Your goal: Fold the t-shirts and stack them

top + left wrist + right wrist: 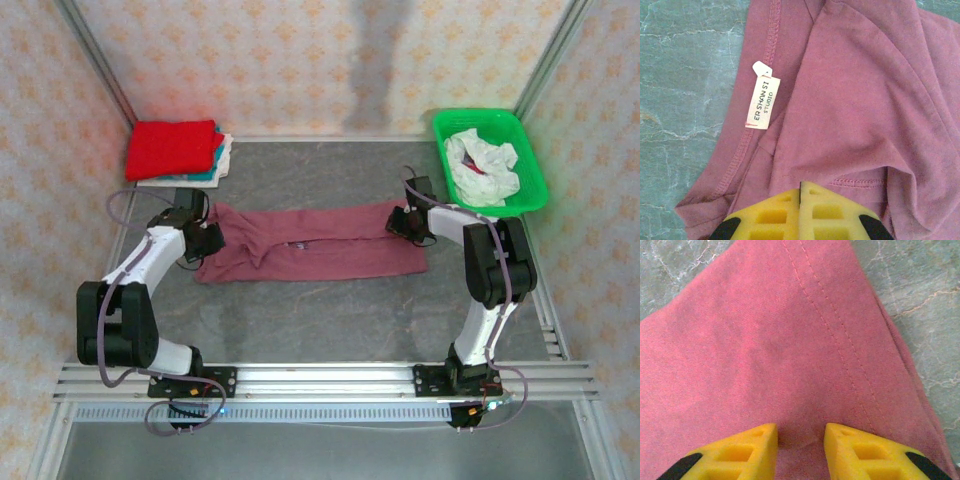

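Soft maroon cloth t-shirt lies folded lengthwise on the grey table; light and limp, probably best lifted by both ends. Left gripper has its jaws together, hovering above the collar end; right gripper holds its jaws apart over the hem.

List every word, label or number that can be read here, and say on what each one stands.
"EP SHAN SI STUDIO": on the cream tag at a seam of the maroon t-shirt; the first two letters are uncertain.
Small white tag just above it: nothing readable.
No other text can be read.
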Motion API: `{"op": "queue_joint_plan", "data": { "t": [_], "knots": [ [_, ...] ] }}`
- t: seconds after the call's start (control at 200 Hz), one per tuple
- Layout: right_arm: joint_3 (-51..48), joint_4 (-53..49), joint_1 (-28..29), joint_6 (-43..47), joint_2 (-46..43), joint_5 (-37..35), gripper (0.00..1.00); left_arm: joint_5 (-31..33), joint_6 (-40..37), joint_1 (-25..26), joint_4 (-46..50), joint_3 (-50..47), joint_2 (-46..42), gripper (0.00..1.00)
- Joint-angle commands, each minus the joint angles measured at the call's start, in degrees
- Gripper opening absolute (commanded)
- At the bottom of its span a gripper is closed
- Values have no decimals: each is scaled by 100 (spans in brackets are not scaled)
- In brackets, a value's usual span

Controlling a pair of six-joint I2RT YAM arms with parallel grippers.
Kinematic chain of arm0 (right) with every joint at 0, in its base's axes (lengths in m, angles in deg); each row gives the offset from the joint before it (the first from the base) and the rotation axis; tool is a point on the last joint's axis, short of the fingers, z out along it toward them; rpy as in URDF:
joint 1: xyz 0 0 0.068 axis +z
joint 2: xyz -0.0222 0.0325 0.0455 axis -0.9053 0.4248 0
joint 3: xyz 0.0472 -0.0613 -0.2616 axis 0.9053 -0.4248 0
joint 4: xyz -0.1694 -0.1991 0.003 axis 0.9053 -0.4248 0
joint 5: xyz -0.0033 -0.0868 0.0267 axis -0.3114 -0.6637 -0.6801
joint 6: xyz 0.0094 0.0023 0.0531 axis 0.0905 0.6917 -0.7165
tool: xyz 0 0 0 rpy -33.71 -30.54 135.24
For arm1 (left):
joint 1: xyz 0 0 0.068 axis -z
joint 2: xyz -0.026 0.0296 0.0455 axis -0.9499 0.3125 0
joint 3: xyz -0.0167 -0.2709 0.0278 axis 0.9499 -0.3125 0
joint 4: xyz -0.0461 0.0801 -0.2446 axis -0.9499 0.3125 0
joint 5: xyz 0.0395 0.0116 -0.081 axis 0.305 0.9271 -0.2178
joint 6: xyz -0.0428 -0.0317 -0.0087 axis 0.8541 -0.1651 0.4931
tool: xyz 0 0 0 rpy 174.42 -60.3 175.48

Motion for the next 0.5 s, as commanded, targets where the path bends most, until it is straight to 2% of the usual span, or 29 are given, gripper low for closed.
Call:
{"op": "queue_joint_plan", "data": {
  "t": [0.0, 0.065, 0.15, 0.32, 0.385, 0.495],
  "knots": [
    [-266, -327, -8, -91, 169, 7, 32, 40, 65, -51, 227, -32, 213, 24],
    [-267, -318, -13, -90, 170, 37, 32, -55, 65, -51, 115, -48, 443, 27],
    [-263, -327, -9, -84, 163, 26, 32, -112, 91, -51, -97, -120, 638, 36],
    [-265, -327, -10, -86, 165, 6, 32, -216, 61, -51, -315, -123, 962, 36],
    [-263, -328, -9, -86, 174, 9, 32, -232, 54, -48, -368, -119, 1031, 35],
    [-267, -327, -11, -85, 173, -1, 32, -182, 39, -51, -410, -157, 1088, 23]
  ]
}}
